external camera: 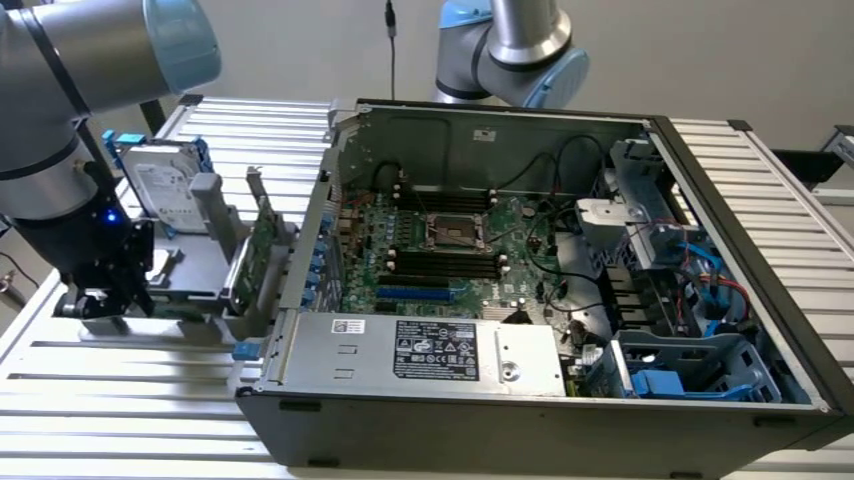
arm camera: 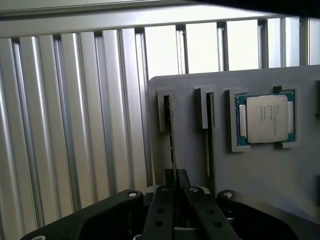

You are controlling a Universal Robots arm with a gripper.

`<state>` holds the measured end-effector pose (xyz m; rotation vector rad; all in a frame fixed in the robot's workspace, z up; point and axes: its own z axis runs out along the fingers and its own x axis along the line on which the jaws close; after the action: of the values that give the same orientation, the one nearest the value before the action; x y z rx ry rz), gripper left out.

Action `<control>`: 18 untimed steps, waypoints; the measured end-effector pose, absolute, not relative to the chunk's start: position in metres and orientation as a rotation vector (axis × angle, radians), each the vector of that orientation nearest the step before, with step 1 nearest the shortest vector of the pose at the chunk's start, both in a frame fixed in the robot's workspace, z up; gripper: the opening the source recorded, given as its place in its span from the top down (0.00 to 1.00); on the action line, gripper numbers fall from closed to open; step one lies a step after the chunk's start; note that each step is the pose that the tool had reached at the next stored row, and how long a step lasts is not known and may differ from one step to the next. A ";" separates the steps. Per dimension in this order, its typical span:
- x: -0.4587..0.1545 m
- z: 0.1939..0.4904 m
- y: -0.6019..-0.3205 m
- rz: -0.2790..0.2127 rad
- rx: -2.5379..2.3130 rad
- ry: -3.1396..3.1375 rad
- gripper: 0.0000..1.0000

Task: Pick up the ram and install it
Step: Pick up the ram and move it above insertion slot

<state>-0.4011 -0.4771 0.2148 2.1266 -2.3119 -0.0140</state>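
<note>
The ram is a thin stick seen edge-on, standing in the first narrow slot of the grey holder plate. My gripper is right over the ram's near end, and its two black fingers are shut on the ram's edge. A second thin stick stands in the neighbouring slot. In the exterior view my gripper hangs low over the grey holder, at the exterior view's left of the open computer case. The motherboard lies exposed inside the case, with its long dark memory slots.
A processor chip sits in a recess of the holder plate. A hard drive with blue rails and a green expansion card stand upright between my arm and the case. A second arm stands behind the case. The ribbed metal table runs underneath.
</note>
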 end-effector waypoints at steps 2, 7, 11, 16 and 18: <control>-0.401 0.217 -0.477 -0.020 2.128 -2.315 0.86; -0.401 0.225 -0.477 -0.031 2.132 -2.320 0.86; -0.401 0.236 -0.477 -0.036 2.135 -2.322 0.86; -0.401 0.252 -0.477 -0.041 2.137 -2.324 0.86; -0.400 0.260 -0.477 -0.043 2.137 -2.325 0.86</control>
<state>-0.4003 -0.4771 0.2602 2.1373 -2.3247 -0.0432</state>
